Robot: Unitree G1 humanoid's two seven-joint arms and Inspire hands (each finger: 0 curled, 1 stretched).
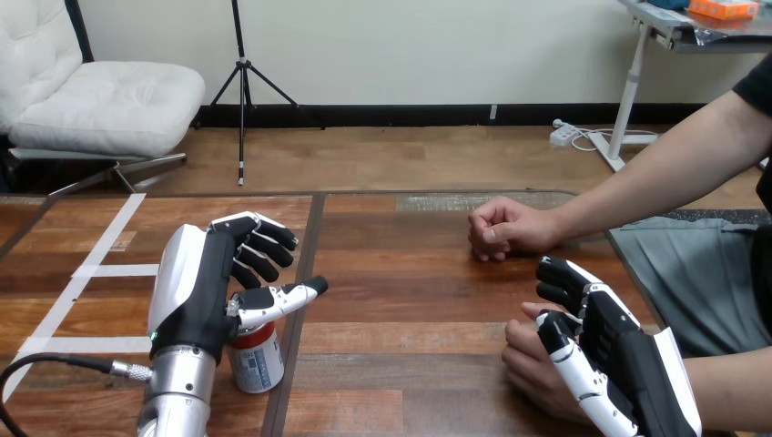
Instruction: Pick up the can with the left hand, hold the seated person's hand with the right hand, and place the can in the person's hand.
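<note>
A red-and-white can (257,358) stands upright on the wooden table (410,300), near its front edge at the left. My left hand (196,282) hovers just over and behind it, mostly closed, with its thumb reaching out above the can's top and its fingers pointing away to the right. At the lower right my right hand (624,360) hovers above the person's hand (526,357), covering its right part. It does not grip that hand.
The person's other hand (505,229) rests as a loose fist on the table further back, right of centre. White tape lines (100,270) mark the table's left part. The table's right edge (628,273) runs close to my right hand.
</note>
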